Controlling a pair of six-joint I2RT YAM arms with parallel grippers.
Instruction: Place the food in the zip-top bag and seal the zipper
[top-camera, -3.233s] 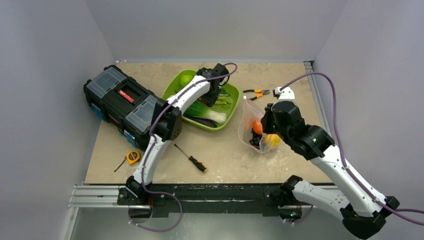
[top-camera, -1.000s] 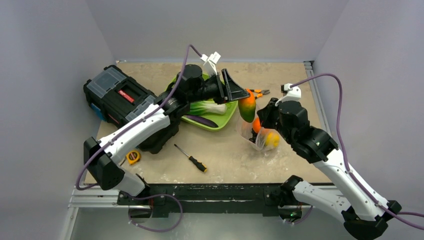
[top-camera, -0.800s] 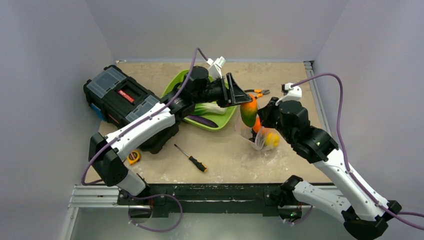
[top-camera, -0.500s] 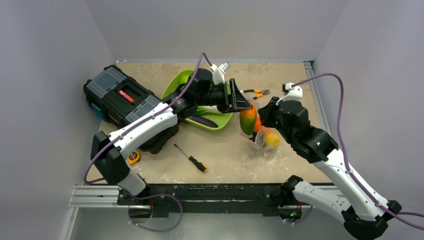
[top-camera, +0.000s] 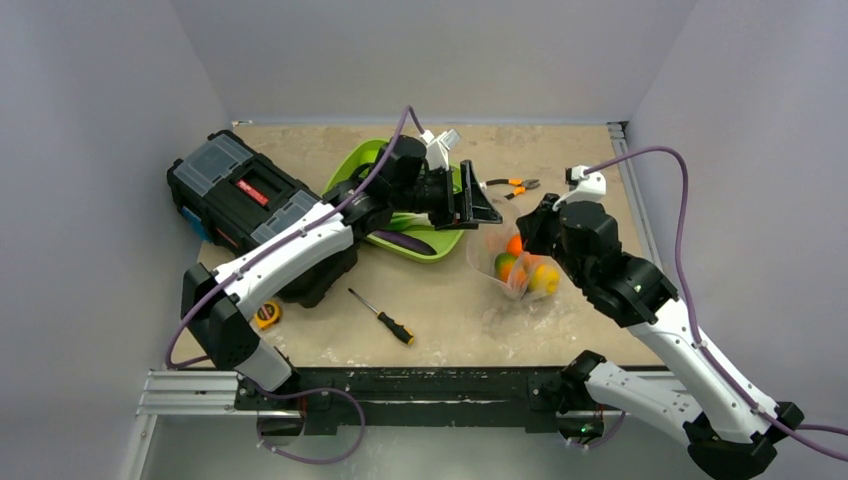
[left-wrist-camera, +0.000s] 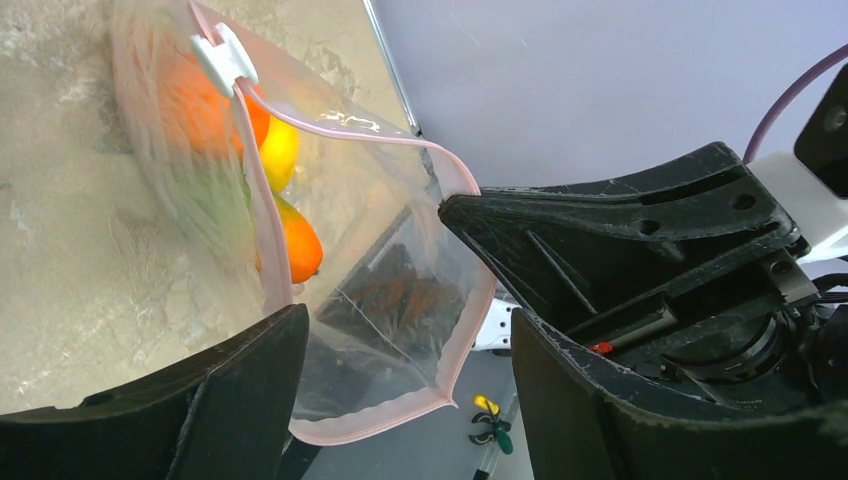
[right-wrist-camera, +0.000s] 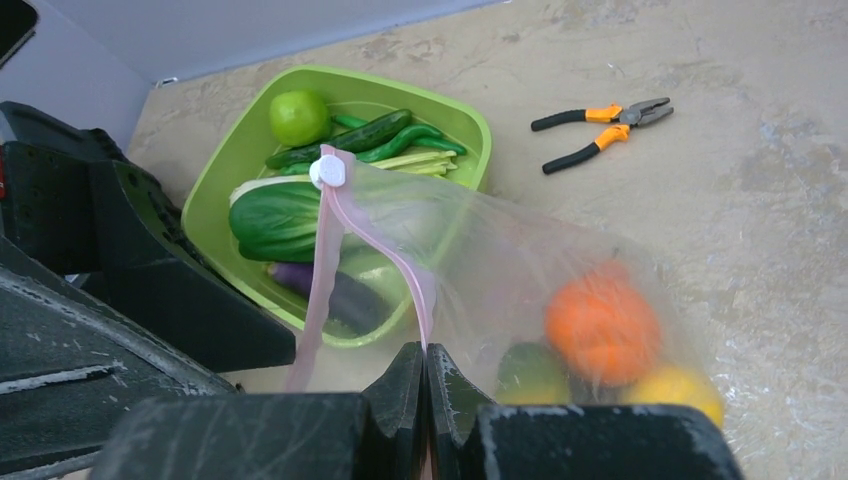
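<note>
The clear zip-top bag (top-camera: 505, 268) lies right of the tray, its mouth held up and open. My right gripper (right-wrist-camera: 424, 362) is shut on its pink zipper (right-wrist-camera: 385, 252) strip; the white slider (right-wrist-camera: 328, 172) sits at the far end. Inside the bag are an orange (right-wrist-camera: 600, 325), a lemon (right-wrist-camera: 682, 390) and a green-and-orange fruit (top-camera: 505, 264). My left gripper (top-camera: 478, 205) hangs open just above the bag's mouth with nothing held; in the left wrist view the bag's rim (left-wrist-camera: 440, 330) shows between its fingers (left-wrist-camera: 230, 390). A green round fruit (right-wrist-camera: 299, 117), green pods (right-wrist-camera: 385, 135), bok choy (right-wrist-camera: 275, 220) and eggplant (right-wrist-camera: 345, 295) lie in the tray.
The lime-green tray (top-camera: 352, 163) stands behind the left arm. A black toolbox (top-camera: 245, 198) is at the left. A screwdriver (top-camera: 385, 318) and a tape measure (top-camera: 265, 314) lie near the front. Orange-handled pliers (top-camera: 512, 186) lie behind the bag.
My left gripper carried the green-and-orange fruit from the tray to the bag's mouth, then opened; the fruit has dropped into the bag. The right gripper kept its hold.
</note>
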